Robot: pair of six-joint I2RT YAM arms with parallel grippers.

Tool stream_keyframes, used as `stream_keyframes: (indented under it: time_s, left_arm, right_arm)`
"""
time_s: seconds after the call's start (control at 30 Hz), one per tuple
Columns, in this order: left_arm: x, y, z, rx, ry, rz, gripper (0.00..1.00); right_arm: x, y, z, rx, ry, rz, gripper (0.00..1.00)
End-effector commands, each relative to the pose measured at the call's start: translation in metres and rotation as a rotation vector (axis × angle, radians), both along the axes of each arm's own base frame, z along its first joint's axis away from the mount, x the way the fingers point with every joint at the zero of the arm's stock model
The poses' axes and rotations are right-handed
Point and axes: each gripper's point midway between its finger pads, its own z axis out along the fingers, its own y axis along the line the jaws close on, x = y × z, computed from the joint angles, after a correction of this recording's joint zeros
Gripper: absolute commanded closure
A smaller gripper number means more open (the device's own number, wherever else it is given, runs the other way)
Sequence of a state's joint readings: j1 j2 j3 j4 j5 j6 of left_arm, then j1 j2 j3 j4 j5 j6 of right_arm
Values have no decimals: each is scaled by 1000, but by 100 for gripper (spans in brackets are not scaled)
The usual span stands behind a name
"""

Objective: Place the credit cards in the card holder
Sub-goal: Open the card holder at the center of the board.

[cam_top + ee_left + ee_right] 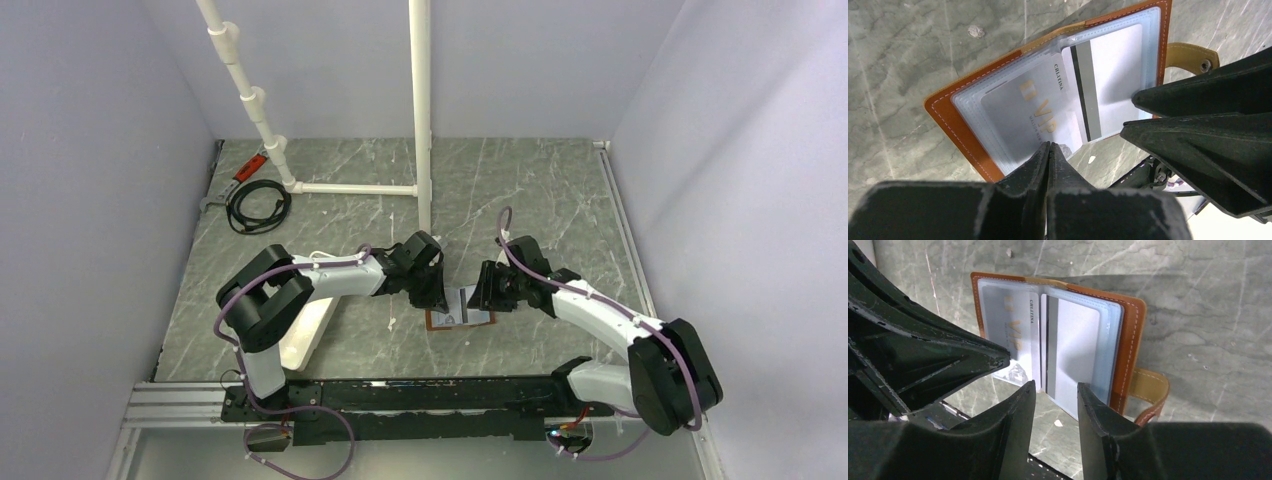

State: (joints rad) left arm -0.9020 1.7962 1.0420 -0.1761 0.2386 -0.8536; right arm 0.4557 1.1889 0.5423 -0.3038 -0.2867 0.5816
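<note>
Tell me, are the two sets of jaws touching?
Apart. In the left wrist view, the card holder shows between the shut left jaws and the right jaws.

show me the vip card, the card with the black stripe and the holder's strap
vip card [1025, 106], left wrist view, on its printed face
card with the black stripe [1115, 60], left wrist view, on its plain pale area
holder's strap [1193, 50], left wrist view, on the tan tab by the snap

Top external: high over the near edge of the marble table [540, 200], facing down and forward, wide, card holder [462, 320] small near centre. Left wrist: very close on the card holder, looking past the left gripper [1048, 146]. Right wrist: equally close, opposite side, past the right gripper [1054, 385]. All three share the card holder; each wrist view catches the other gripper.
</note>
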Motion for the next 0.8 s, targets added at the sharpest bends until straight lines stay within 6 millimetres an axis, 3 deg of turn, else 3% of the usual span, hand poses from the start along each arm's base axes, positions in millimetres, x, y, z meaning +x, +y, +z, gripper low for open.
stream_keyframes:
  time_s: [0.0,0.27,0.57,0.77]
  left_arm:
    - [2,-4,4,-29,-11,-2,93]
    - [2,3,5,-25,-15,13,93]
    - [2,3,2,-32,-3,17,93]
    - [2,3,3,-37,-6,20,93]
  right_arm:
    - [9,12,6,54,-28,4,60]
    - [6,-27,-6,-145,-7,-116,56]
    - [2,3,-7,2,7,-39,57]
    - [10,-19,13,-173,-71,-81,53]
